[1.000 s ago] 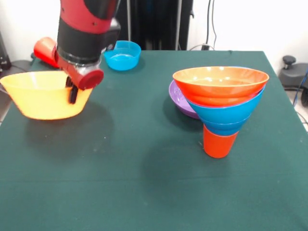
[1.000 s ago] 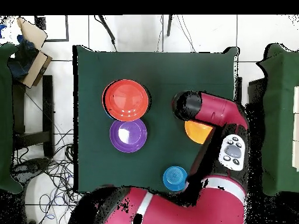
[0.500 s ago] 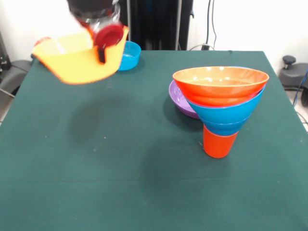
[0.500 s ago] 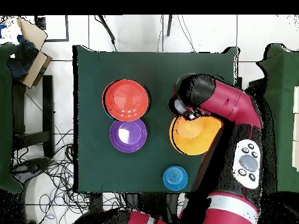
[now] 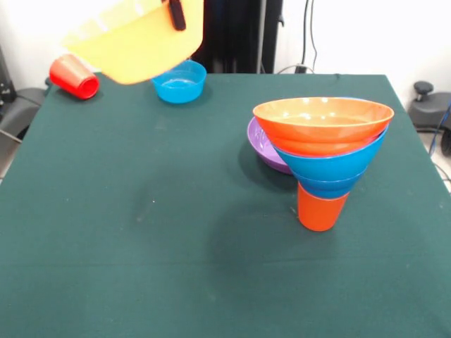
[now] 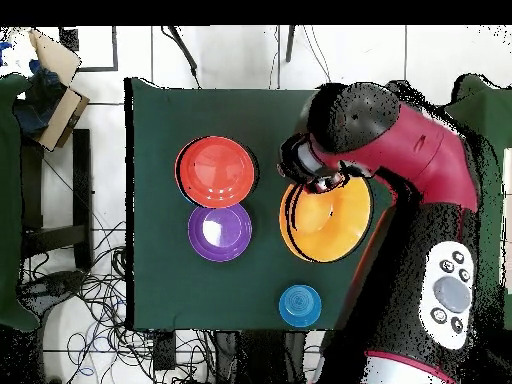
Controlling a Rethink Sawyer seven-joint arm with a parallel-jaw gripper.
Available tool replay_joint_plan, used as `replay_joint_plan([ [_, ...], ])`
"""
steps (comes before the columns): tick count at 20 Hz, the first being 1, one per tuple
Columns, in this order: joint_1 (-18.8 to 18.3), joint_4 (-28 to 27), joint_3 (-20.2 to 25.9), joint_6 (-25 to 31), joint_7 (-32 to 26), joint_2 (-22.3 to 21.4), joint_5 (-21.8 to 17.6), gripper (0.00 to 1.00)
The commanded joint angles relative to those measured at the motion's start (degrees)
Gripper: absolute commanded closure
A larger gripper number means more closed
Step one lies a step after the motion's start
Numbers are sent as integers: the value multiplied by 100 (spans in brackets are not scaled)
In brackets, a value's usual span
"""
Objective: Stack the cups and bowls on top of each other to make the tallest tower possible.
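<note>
I'm in a robotics lab, no question. My red and black arm (image 6: 420, 180) hangs over a desk (image 5: 176, 267) draped in plain dark green cloth, and there's nothing homely about it. Below the desk's edge, loose cables (image 6: 85, 300) sprawl across a pale tiled floor (image 6: 200, 55), and more wires (image 5: 310, 35) trail down the bare white wall behind. Dark equipment (image 5: 232, 35) stands against that wall, and a black rolling stand's foot (image 5: 426, 98) sits off to the side. A cardboard box (image 6: 55, 85) is parked by the desk's corner. Bright plastic bowls (image 5: 320, 127) laid out as test props complete the picture.
</note>
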Motion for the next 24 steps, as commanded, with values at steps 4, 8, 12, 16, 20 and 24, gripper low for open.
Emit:
replay_joint_plan([
  [4,281,-1441,351,674,1185,517,-34,100],
  [8,471,-1953,199,358,1583,978,-66,100],
  [12,692,-2276,-65,239,1956,1261,-83,100],
  [16,824,-2524,-206,189,2201,1516,-25,100],
  [20,912,-2689,-221,42,2388,1776,84,100],
  [24,998,-3047,-301,248,2659,1994,215,100],
])
